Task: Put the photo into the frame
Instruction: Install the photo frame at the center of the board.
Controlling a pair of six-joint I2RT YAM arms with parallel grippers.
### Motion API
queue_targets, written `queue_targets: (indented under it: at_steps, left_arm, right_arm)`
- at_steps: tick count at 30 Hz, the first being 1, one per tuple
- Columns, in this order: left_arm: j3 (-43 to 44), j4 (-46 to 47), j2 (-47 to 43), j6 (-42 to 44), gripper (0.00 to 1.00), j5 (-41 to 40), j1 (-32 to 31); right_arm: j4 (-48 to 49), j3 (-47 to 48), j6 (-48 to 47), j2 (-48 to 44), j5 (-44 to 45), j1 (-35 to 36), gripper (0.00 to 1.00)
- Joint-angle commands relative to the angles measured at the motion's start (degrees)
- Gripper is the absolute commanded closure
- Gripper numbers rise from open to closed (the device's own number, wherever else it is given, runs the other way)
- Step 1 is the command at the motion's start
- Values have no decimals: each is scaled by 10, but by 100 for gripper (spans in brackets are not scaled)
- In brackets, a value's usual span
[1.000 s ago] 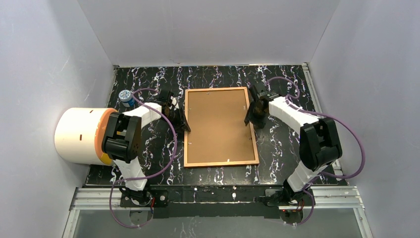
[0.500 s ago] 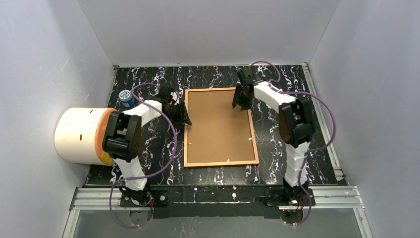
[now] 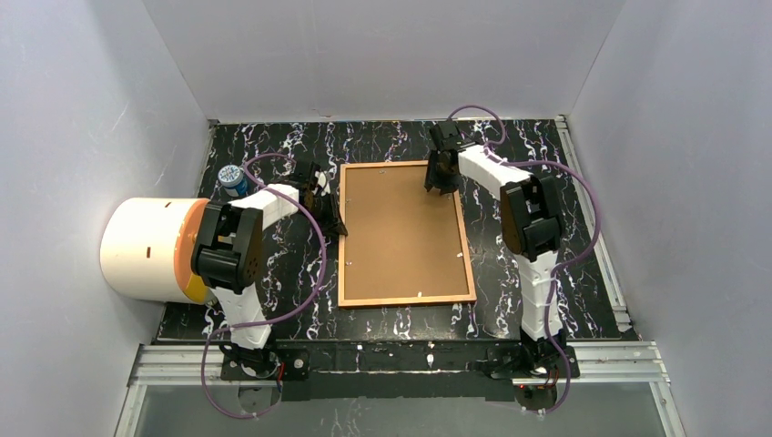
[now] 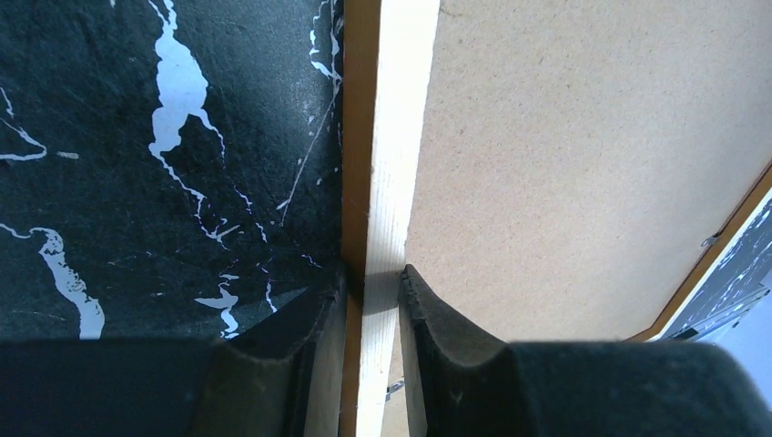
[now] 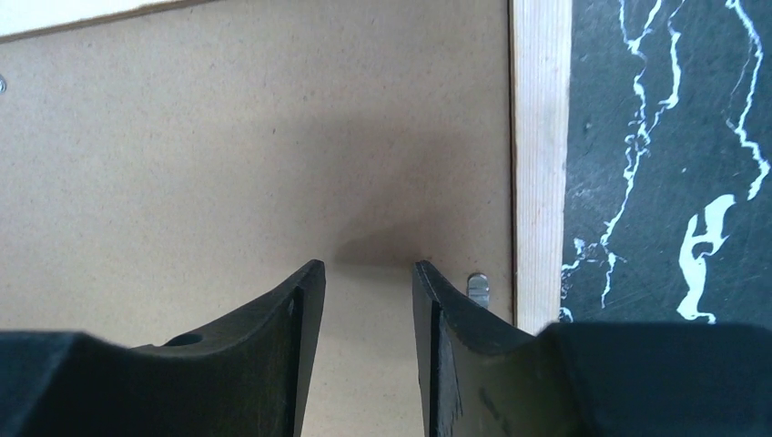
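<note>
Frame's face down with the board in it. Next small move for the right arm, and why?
Probably nudge the right gripper sideways onto the metal tab beside its finger and swivel it. That gripper is open over the backing board, holding nothing, while the left gripper clamps the frame by its rail, steadying it.

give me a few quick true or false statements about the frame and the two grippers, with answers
1. The frame lies flat with its brown backing board facing up. True.
2. The left gripper straddles the frame's left rail. True.
3. The right gripper holds a photo. False: its fingers stand apart over the backing board, holding nothing.
4. The white and orange cylinder lies right of the frame. False: it is on the left.
</note>
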Motion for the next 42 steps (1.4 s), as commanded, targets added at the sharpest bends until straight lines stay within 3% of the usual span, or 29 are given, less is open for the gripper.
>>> queue_targets:
  at_steps: [1,17,34,42]
  left_arm:
    - [-3,-24,10,1,85,-12,0]
    - [-10,-28,18,-3,89,-20,1]
    - [4,-42,26,-6,88,-39,1]
    - [15,-41,29,-9,88,-33,1]
  right_arm:
    - [-55,44,-28,35,42,-6,52]
    - [-85,-7,-70,7,-53,-33,54]
    - [-103,-18,-135,-7,51,-39,57]
    - [-91,-36,-125,-21,-11,-41,57]
